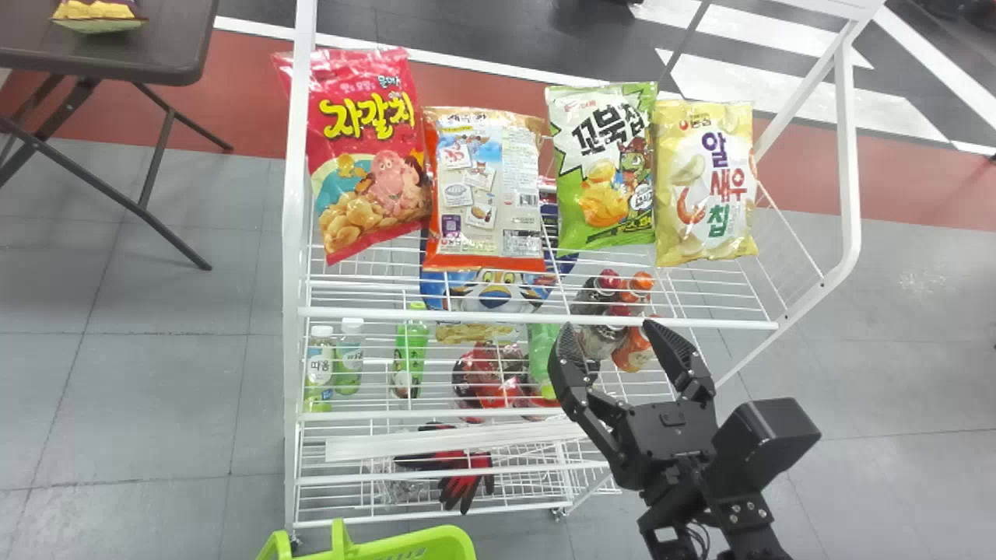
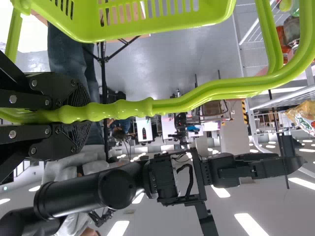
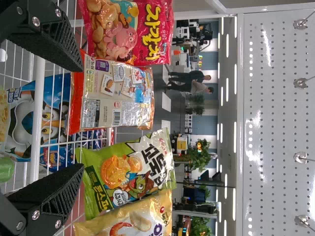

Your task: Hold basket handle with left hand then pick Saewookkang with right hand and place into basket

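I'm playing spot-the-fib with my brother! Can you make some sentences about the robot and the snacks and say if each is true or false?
1. The left gripper's fingers are closed around the bumpy handle of the bright green plastic basket. True.
2. The right gripper is squeezing a snack. False: its fingers are apart, with nothing held between them.
3. The shiny green bag is between the orange-and-beige plastic bag and the pale yellow plastic bag. True.
4. The orange-and-beige bag is inside the basket. False: it is up on the white wire rack.
5. A red-and-black cloth glove is lower on the rack than the white-capped plastic bottles. True.
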Motion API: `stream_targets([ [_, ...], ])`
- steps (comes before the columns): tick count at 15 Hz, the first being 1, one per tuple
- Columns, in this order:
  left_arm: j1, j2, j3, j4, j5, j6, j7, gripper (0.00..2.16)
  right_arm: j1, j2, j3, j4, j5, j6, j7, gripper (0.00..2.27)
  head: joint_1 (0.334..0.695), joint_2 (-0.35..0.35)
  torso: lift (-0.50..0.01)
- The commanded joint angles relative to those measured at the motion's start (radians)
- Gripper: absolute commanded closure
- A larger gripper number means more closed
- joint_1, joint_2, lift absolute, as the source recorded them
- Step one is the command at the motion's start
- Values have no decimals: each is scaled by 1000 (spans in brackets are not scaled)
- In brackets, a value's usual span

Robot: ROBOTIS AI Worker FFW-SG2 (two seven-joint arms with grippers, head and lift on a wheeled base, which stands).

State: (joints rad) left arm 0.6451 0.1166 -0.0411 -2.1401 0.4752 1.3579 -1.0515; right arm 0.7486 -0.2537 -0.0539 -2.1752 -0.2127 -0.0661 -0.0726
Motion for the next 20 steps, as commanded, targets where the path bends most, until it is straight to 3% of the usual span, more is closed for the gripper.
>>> stream_targets([
  [1, -2, 0, 0, -1, -4, -2, -5, 1963, -2, -2, 2, 0, -1, 4, -1, 124, 695, -350, -19],
  [10, -2, 0, 0, -1, -10, -9, -7, 1959, -25, -6, 8, 15, -10, 7, 1, 124, 695, -350, -19],
  [14, -2, -2, -16, -1, -33, -12, -7, 1959, -146, -4, 57, 55, -1, 105, 1, 127, 695, -350, -19],
  [20, -58, 29, -77, 39, -50, -9, 4, 1959, -302, 34, 68, 117, 32, 253, -3, 127, 695, -350, -19],
])
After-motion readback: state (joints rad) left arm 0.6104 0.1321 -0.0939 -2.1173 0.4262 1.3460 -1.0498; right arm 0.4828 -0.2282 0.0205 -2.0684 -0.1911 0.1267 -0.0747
